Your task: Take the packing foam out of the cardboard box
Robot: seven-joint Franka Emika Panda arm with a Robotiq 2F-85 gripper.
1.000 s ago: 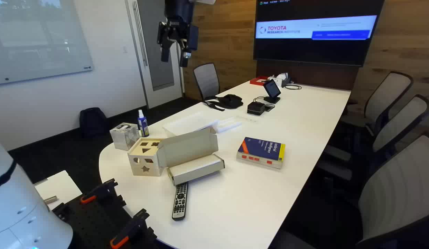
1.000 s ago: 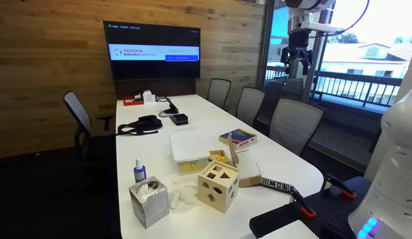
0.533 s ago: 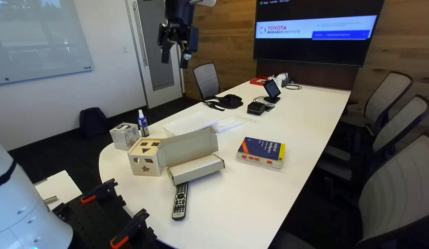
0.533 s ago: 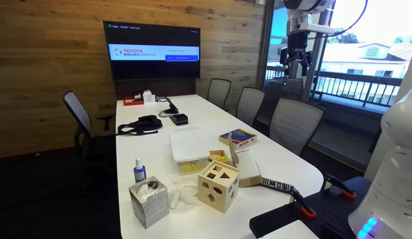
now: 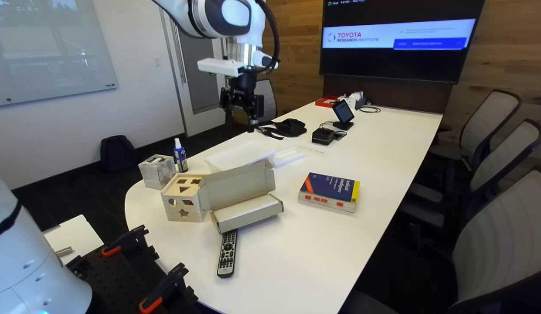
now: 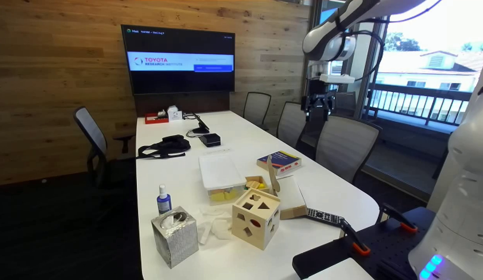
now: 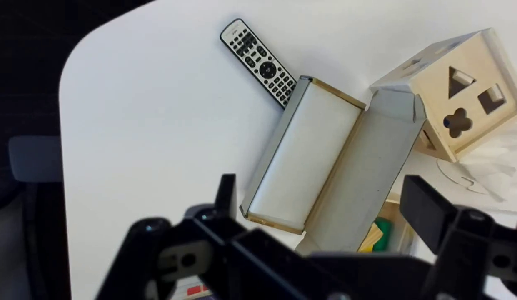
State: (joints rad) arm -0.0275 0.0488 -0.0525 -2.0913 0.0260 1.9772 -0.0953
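The packing foam point(image 7: 306, 156) is a pale white-grey long flat piece lying inside the open cardboard box point(image 7: 366, 166) in the wrist view. The foam fills most of the tray, with its top near the rim. The box's wide lid flap stands open beside the tray. Foam point(image 5: 248, 208) and box point(image 5: 239, 187) also show in an exterior view, and foam point(image 6: 290, 190) and box point(image 6: 294, 212) in an exterior view, the lid nearly edge-on there. My gripper point(image 7: 320, 182) is open and empty, pointing down, well above the table in both exterior views point(image 5: 240, 122) point(image 6: 317, 116).
A remote control point(image 7: 262, 66) lies against the box's end. The wooden cube with holes point(image 7: 466, 96) stands close to the lid flap. A clear tub point(image 6: 222, 175) and an open box of blocks point(image 6: 257, 182) stand behind the lid. A thick book point(image 5: 329, 192) lies farther along the table.
The arm has come lower, and its forearm now shows in both exterior views. The gripper moved down, rightward in an exterior view and leftward in an exterior view. The box and foam have not moved.
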